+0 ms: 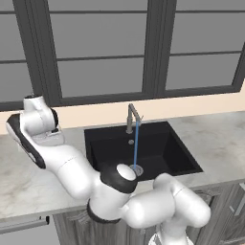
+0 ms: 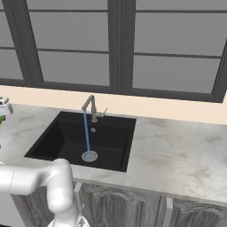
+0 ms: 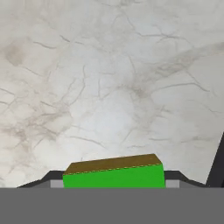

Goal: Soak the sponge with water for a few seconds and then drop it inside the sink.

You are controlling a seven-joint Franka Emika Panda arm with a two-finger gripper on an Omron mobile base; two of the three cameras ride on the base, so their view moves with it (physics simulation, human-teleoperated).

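The sponge (image 3: 113,174) sits right between the two dark fingers (image 3: 48,178) of the gripper (image 3: 113,181). The fingers press on its left and right sides, so the hand is closed on it and holds it. Its green face looks at the hand camera and its brownish-yellow layer is just past that. Under it is the pale marble counter (image 3: 109,78). The hand is over the counter (image 1: 28,167), left of the sink (image 1: 162,150). Blue water (image 1: 136,143) runs down from the faucet (image 1: 131,117) to the drain (image 2: 89,156).
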